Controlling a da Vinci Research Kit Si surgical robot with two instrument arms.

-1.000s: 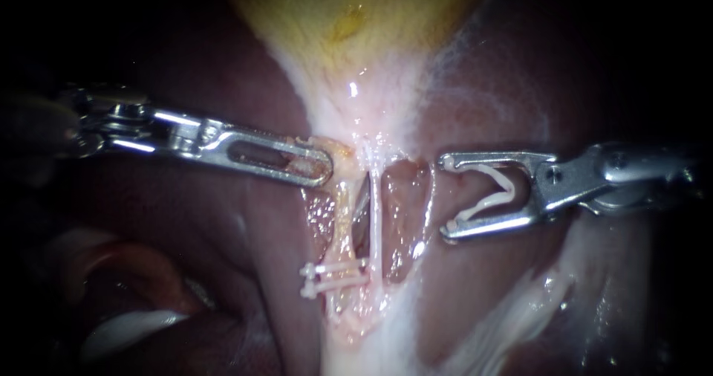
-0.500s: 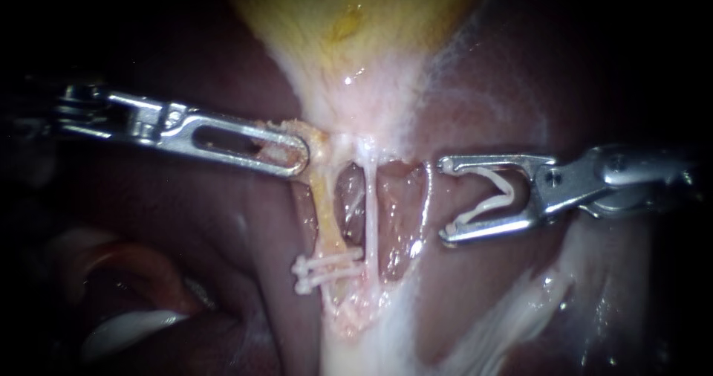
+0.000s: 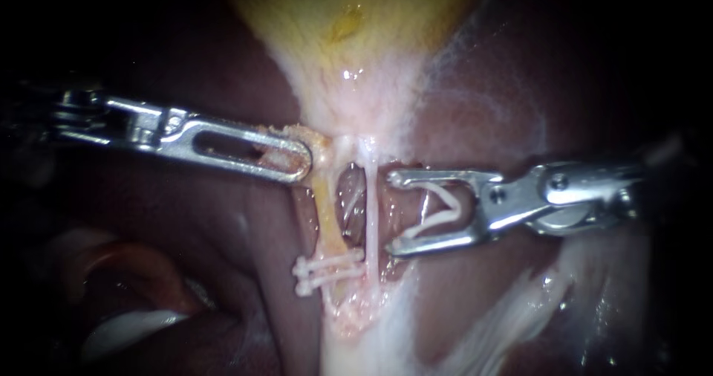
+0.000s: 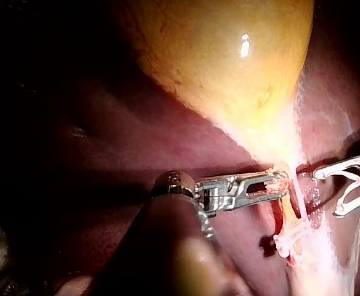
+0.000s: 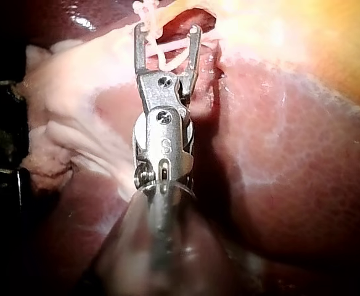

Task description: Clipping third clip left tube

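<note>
Tissue (image 3: 318, 140) gripped by left instrument (image 3: 295, 157); right instrument (image 3: 391, 212) level w/ clip (image 3: 440, 206) beside tube (image 3: 370, 206).

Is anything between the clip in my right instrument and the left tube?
Yes. The thin white right tube stands between the clip held in the right instrument and the yellowish left tube. The left instrument, shut on tissue at that tube's top, is off the path.

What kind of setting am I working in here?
Probably a surgical bench, seen close up: yellowish gallbladder on dark liver, white clips on a tube, and the right instrument holding an open clip.
</note>
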